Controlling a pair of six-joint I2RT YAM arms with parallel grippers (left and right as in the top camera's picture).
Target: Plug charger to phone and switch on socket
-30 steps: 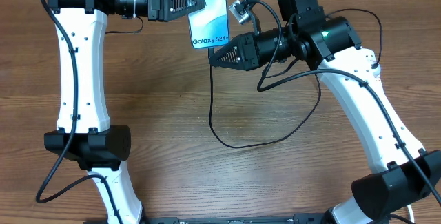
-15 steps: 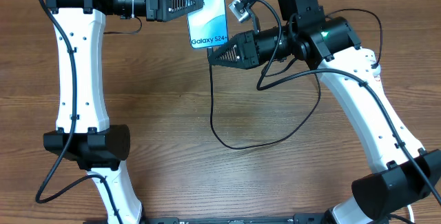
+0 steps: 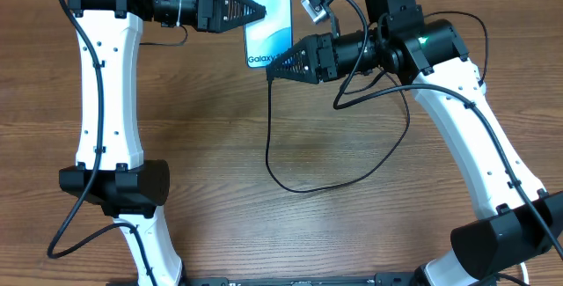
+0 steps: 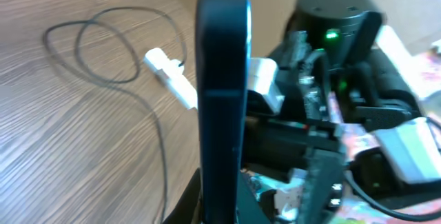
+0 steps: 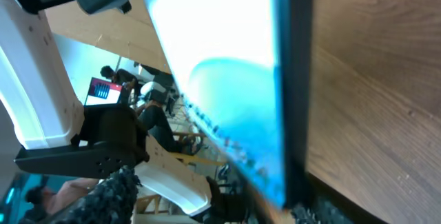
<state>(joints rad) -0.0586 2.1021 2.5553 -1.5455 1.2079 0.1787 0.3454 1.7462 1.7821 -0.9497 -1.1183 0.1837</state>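
Note:
The phone hangs above the far middle of the table, light-blue screen up, with my left gripper shut on its left edge. In the left wrist view the phone stands edge-on, rising out of that gripper. My right gripper sits at the phone's bottom end. In the right wrist view its fingers stand apart, open, with the phone's lower corner between them. The thin black charger cable drops from there and loops over the table. Its connector tip is hidden. The socket is out of view.
The cable loop lies on the wooden table, with a small white block on it. The arm bases stand at the front left and front right. The right arm's own black wires hang under its wrist.
The right gripper's fingers have opened at the phone's bottom end. The left gripper and the phone have shifted slightly down.

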